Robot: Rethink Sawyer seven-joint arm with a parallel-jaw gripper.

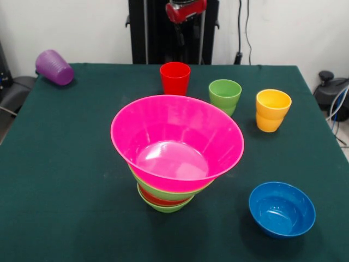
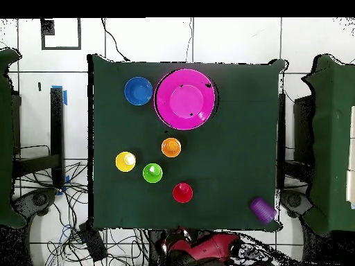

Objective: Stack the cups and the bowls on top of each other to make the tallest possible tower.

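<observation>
The tower stands near the middle of the table edge opposite me: a huge pink bowl (image 1: 177, 139) (image 2: 184, 98) sits on a large green bowl (image 1: 163, 191), a red-orange bowl (image 1: 157, 200) and a small green bowl (image 1: 163, 208). It leans slightly. A blue bowl (image 1: 282, 209) (image 2: 139, 91) stands alone beside it. The red cup (image 1: 175, 78) (image 2: 182, 192), green cup (image 1: 224, 95) (image 2: 152, 173) and yellow cup (image 1: 272, 110) (image 2: 125, 161) stand upright. The orange cup (image 2: 170, 147) is hidden behind the pink bowl in the front view. The purple cup (image 1: 53, 67) (image 2: 262, 209) lies on its side at a corner. My gripper (image 1: 186, 34) hangs drawn back at the robot's side, above the table edge behind the red cup, holding nothing.
The table wears a dark green cloth (image 1: 65, 164). The black pedestal (image 1: 147, 33) stands at its robot side. Cables (image 1: 338, 109) lie on the floor off one side. The red arm (image 2: 201, 244) shows past the table's edge in the overhead view.
</observation>
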